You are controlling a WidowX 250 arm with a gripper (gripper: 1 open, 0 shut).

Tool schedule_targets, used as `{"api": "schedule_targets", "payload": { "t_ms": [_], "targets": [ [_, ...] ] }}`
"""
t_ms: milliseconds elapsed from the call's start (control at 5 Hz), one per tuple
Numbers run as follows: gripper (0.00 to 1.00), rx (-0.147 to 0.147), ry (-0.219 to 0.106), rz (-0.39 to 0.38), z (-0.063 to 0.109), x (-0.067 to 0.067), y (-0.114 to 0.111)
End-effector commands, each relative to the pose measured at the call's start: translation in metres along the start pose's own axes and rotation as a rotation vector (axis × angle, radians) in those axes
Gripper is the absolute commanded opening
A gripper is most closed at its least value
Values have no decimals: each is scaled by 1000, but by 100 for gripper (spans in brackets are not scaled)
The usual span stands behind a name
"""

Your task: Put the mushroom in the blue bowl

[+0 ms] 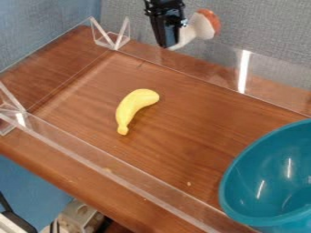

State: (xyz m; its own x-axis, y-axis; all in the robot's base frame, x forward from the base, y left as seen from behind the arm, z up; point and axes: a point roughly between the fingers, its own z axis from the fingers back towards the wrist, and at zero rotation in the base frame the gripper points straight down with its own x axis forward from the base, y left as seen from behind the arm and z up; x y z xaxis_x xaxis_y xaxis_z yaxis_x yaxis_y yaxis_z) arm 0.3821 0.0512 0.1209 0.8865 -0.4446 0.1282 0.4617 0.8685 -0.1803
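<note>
One tool (pixel 169 45) w/ 1 mushroom (pixel 198 27), 1 banana (pixel 135 110), 1 bowl (pixel 268 181).

Your arm reaches in from the top, its black gripper (pixel 168 36) pointing downward, held high beyond the banana (pixel 136 110), fingers nearly closed.

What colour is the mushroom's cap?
The cap is reddish-brown, seen in the camera view.
</note>
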Motion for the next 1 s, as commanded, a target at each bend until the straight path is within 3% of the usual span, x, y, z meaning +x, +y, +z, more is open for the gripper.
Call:
{"api": "schedule_targets", "payload": {
  "t_ms": [0,200,600,800],
  "targets": [
    [0,51,-66,47,20,6,-10],
    [0,55,-67,103,13,6,-17],
    [0,56,-59,34,32,0,-11],
    [0,62,-73,35,41,-5,-41]
  ]
}}
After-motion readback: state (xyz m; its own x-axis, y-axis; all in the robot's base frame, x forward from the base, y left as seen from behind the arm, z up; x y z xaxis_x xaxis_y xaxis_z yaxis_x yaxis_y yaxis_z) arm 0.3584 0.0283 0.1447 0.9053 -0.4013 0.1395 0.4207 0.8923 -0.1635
